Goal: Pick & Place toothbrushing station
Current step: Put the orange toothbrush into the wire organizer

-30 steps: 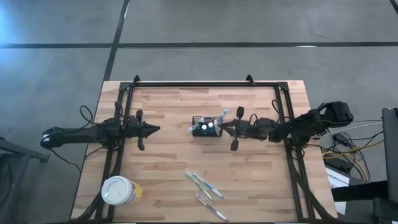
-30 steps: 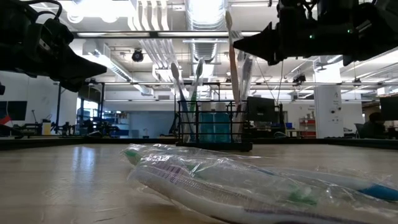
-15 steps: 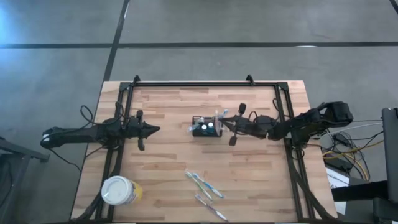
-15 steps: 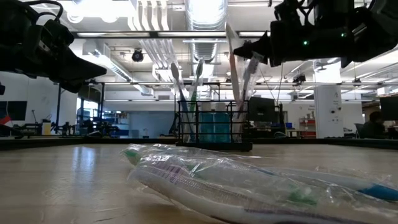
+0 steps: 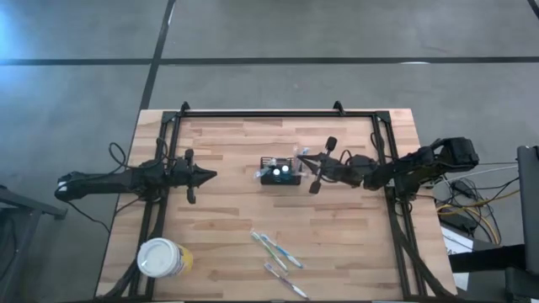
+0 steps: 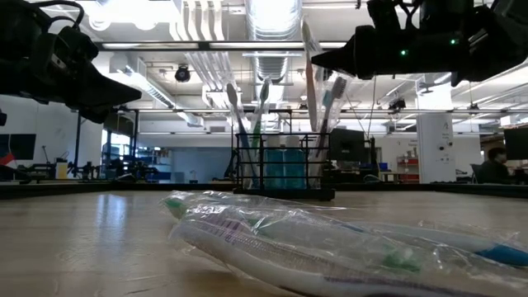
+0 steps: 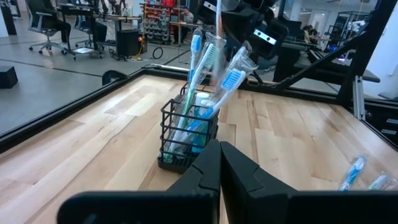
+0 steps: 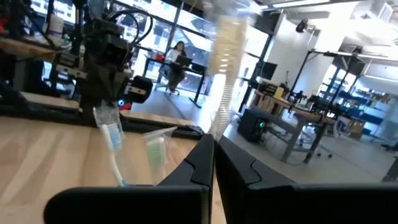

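Observation:
The black slatted holder stands on its base at the table's middle, with several wrapped toothbrushes upright in it. My right gripper is just right of the holder, above its right end, shut on a tall pale wrapped toothbrush that stands up out of the holder. My left gripper hovers shut and empty to the left of the holder, and its shut fingers point at the holder. My right gripper pinches the pale toothbrush between its two fingertips, on the upper part of its shaft. The fingers come level from the table's right and lie across the brush. The brush stands nearly upright, its lower end down among the others in the holder.
A yellow cup with a white lid stands at the near left. Several wrapped toothbrushes lie on the table near the front edge. A black rail frame borders the far edge and sides. A person sits in the room beyond.
My right gripper has gone a little toward the table's far edge at the holder's right end and has turned about its own axis, staying shut. The pale toothbrush in it has stayed nearly upright. The holder has not moved.

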{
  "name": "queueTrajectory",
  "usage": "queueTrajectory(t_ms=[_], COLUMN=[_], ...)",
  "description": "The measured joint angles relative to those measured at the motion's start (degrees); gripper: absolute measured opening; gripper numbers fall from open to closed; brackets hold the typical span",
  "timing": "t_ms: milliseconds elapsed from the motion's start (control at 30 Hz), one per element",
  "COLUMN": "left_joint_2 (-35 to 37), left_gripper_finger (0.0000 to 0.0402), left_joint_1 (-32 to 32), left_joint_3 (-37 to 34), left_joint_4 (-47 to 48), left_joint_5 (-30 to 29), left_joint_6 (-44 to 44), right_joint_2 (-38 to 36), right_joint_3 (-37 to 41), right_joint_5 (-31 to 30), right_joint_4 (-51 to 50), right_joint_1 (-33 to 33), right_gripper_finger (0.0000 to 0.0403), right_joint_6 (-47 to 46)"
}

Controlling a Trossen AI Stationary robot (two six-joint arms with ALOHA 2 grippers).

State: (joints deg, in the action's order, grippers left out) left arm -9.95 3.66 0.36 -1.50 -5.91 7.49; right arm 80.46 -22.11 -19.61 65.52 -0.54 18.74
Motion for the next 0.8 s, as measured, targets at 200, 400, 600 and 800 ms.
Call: queueTrajectory(t_ms=[200,400,600,800], left_joint_2=[-0.05,-0.07,-0.20,-0.38], left_gripper_finger=[0.0003,0.0003,0.0003,0.0003], left_joint_1=[0.01,0.00,0.00,0.01], left_joint_3=[-0.02,-0.02,-0.02,-0.02], left_joint_4=[0.05,0.09,0.07,0.07], left_joint_5=[-0.02,-0.04,-0.07,-0.09], left_joint_6=[0.04,0.04,0.04,0.04], right_joint_2=[0.98,2.66,6.57,11.90], right_joint_3=[0.04,0.11,0.15,0.44], right_joint_5=[-1.30,-1.41,-1.41,-1.41], right_joint_4=[-0.11,-0.23,1.10,7.66], right_joint_1=[0.02,0.00,0.00,0.00], right_gripper_finger=[0.0008,0.0008,0.0008,0.0008], right_joint_6=[2.70,2.47,2.39,1.72])
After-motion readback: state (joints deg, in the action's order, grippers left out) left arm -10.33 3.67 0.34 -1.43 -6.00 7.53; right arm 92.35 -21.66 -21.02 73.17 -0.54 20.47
